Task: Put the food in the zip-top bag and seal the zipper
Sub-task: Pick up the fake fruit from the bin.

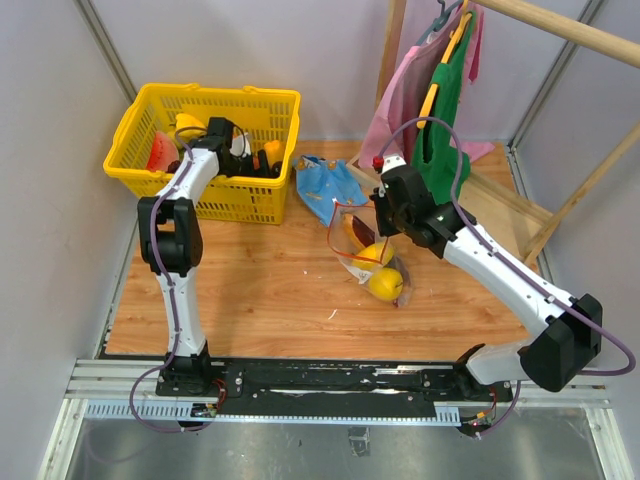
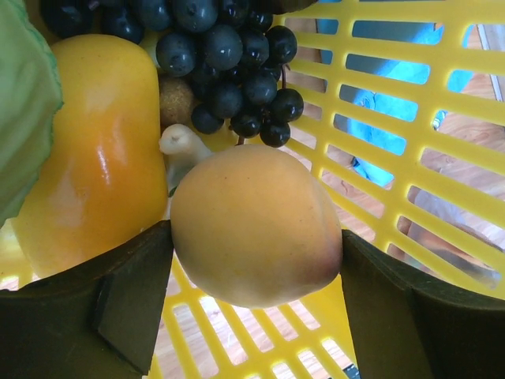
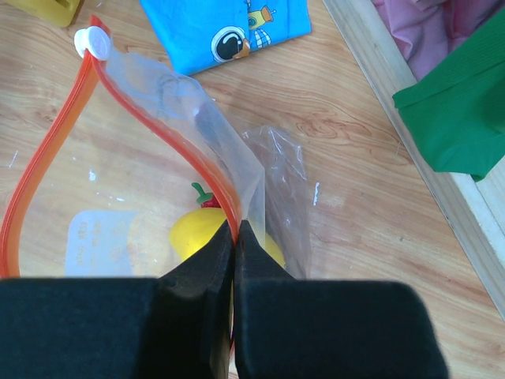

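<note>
Straddling the peach (image 2: 256,225) down in the yellow basket (image 1: 245,205) with the left fingers (image 2: 102,308), one on each flank, spread wide, right up against the skin. Gripping or only touching? (A)

Cannot tell from here. Looks like contact on both sides, no more than that. Tucked low in the basket just beside the dark grapes (image 2: 229,63) and a glossy orange piece (image 2: 95,158). (B)

And over on the worktop (image 1: 260,300)? (A)

Clenched tight with the right fingers (image 3: 197,316) on the zip-top bag (image 3: 118,181), pinching the film at the mouth edge, right by the zipper (image 3: 35,162). Holding that mouth up in a wide loop, white slider tab (image 3: 93,41) at the far end. Lemon (image 1: 385,283) already inside, lying low in the bag. Blue pouch (image 3: 229,31) near by, right beside the basket. (B)

Handling on the peach? (A)

Probably light, hollow toy plastic, smooth and round, so liable to squirt out of a shallow pinch. Best taken across the widest part, fingers square to the middle, never up near the tip. Stiff enough for a firm squeeze, by the look of it. (B)

And the bag? (A)

Quite the opposite: thin, floppy film, prone to folding shut. Worth gripping at the stiffer zipper edge, as now. (B)
</note>
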